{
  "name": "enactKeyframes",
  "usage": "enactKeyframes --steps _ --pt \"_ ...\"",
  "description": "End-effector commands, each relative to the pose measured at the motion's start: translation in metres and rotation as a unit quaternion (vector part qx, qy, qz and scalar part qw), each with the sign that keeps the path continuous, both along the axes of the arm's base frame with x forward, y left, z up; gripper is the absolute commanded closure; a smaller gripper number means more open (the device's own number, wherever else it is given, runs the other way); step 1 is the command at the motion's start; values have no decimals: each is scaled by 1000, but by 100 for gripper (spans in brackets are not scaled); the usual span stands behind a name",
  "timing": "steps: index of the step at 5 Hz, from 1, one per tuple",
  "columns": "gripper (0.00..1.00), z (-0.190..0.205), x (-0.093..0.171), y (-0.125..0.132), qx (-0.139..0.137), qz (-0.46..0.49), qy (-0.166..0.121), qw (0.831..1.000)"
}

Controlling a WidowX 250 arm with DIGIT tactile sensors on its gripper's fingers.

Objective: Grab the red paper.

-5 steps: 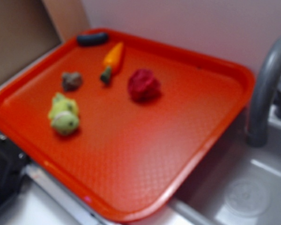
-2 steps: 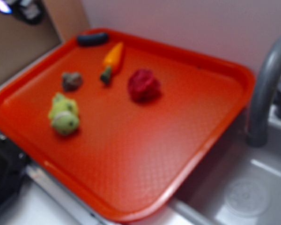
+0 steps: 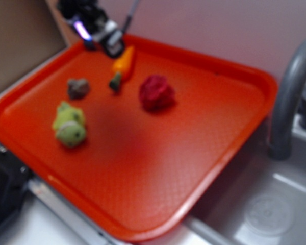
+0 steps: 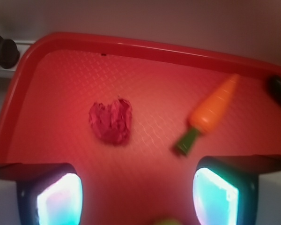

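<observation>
Since the earlier frames, the pincer [image 3: 99, 30] has been brought down from the upper left corner and is now seen above the far left edge of the tray [image 3: 234, 143], hiding the dark object that lay there. Nothing on the tray has been shifted.

One red paper [image 3: 156, 92] is seen, a crumpled, roughly round crimson ball with a wrinkly surface, lying free near the middle of the tray's far half, just right of the carrot [image 3: 122, 65]. In the wrist view the red paper [image 4: 111, 121] is shown ahead of the pincer, left of centre, untouched.

The pincer is held wide open with nothing in its grasp; in the wrist view its two fingertips [image 4: 56, 197] are seen well apart at the bottom corners, each with a glowing pale pad.

One tray is present, large, rectangular with rounded corners, of glossy orange-red plastic with a fine textured floor and a raised rim. One toy carrot of smooth orange with a green stem end [image 4: 187, 140] is seen. One green plush toy [image 3: 69, 125], soft and lumpy, lies near the tray's left side. One small grey-brown lump [image 3: 78, 88] lies between it and the carrot. A curved grey tap [image 3: 288, 97] stands at the right.
</observation>
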State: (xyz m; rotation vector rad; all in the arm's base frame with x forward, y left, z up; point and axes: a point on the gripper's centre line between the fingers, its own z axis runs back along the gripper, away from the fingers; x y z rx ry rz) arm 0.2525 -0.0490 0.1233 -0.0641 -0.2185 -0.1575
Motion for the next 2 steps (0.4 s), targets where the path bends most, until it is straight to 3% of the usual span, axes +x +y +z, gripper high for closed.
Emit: enactKeyframes --steps 1,2 --pt "0 -42 42 -38 -12 -87 34 996" --pt "0 -63 40 -48 21 -107 57 992"
